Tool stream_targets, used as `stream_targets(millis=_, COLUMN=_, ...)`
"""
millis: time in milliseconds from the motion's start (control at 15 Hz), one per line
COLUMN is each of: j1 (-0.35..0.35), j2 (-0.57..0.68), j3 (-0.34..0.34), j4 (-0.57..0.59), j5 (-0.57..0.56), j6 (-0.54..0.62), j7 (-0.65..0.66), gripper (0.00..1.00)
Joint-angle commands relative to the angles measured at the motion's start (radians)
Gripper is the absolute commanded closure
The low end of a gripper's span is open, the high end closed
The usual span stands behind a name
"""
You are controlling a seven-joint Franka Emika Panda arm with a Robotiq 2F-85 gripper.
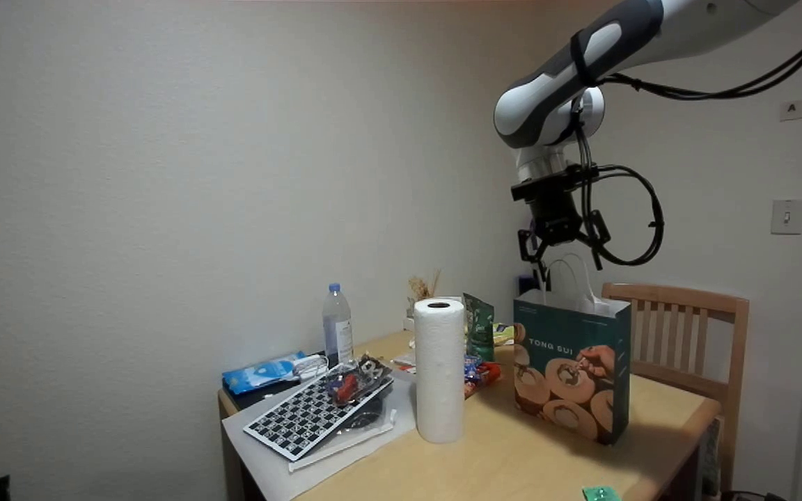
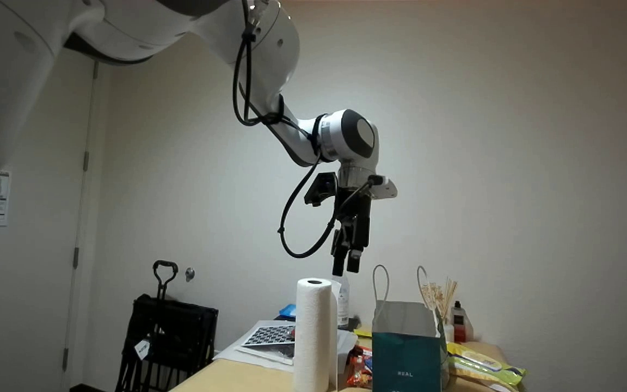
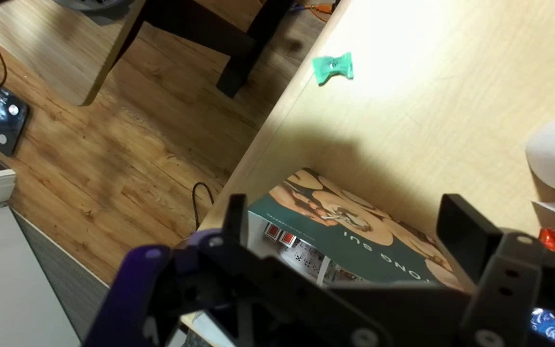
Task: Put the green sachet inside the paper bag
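Two empty fingers, wide apart, near the paper bag, away from the green sachet.

In an exterior view, the gripper is hanging above the tabletop, a paper towel roll and paper bag are standing upright, and a yellow-green packet is lying by the right edge.

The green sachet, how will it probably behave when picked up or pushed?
The sachet is probably light, being far smaller than the bag. Its thin-looking, flared ends may fold when pinched. Lying near the edge of the table, it could fall if pushed that way.
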Motion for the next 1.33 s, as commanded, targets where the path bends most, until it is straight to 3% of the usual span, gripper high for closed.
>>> stream_targets(millis=0, j1=0.010, j2=-0.037, j3=0.016, j4=-0.021, j5=-0.028, j6=-0.031, j7=-0.020, gripper=0.00)
stream_targets(millis=467, j1=0.008, j2=-0.006, j3=0.019, j4=0.003, j5=-0.015, j6=-0.021, j7=0.000, gripper=0.00)
stream_targets(millis=1000, j1=0.011, j2=-0.025, j3=0.020, j4=-0.188, j5=-0.040, j6=-0.034, j7=-0.009, gripper=0.00)
stream_targets(millis=1133, j1=0.011, j2=-0.056, j3=0.005, j4=-0.242, j5=-0.132, j6=0.025, j7=-0.005, gripper=0.00)
stream_targets(millis=1200, j1=0.012, j2=-0.004, j3=0.019, j4=-0.178, j5=-0.079, j6=-0.015, j7=0.000, gripper=0.00)
stream_targets(millis=1267, j1=0.011, j2=-0.007, j3=0.014, j4=-0.192, j5=-0.103, j6=-0.004, j7=0.000, gripper=0.00)
